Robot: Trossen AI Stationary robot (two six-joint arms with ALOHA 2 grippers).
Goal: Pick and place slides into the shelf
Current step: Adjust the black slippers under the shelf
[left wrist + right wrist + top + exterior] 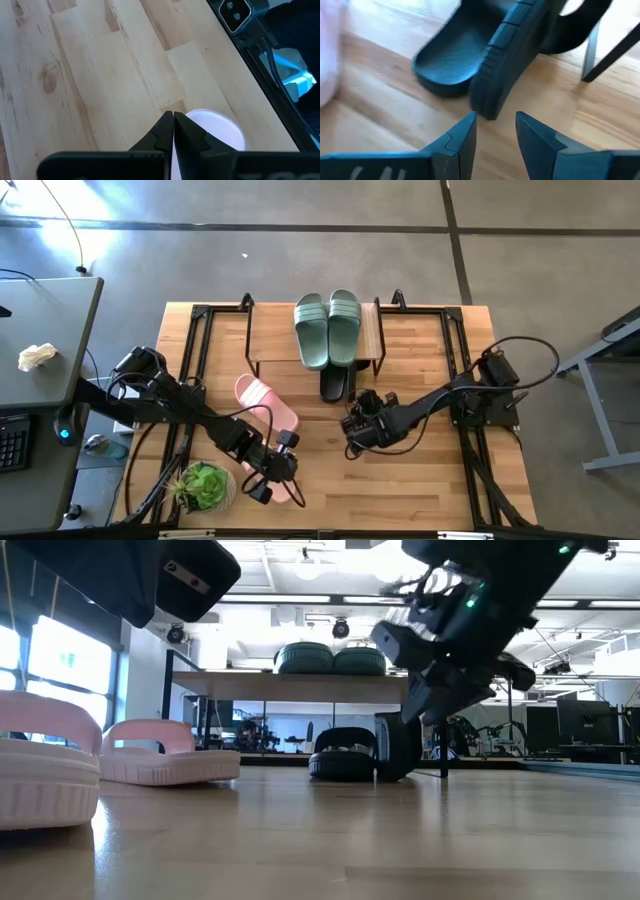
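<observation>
The shelf (275, 340) stands at the table's far middle, with the sage green pair (328, 328) lying on its plank top. The black pair (338, 383) is at the shelf's near side. One black slide lies flat (450, 65) and the other stands on its long edge (495, 75). My right gripper (495, 125) is open, its fingers just short of the edge-standing slide's end. One pink slide (265, 402) lies left of centre. The other (215, 127) lies at the near edge, under my shut left gripper (173, 117), which hovers above it.
A potted plant (205, 485) stands at the table's near left corner, beside my left arm. Black frame rails (195, 350) run along the table's left and right sides. The shelf's black leg (600, 50) stands just to the right of the black slides. Bare wood lies between the grippers.
</observation>
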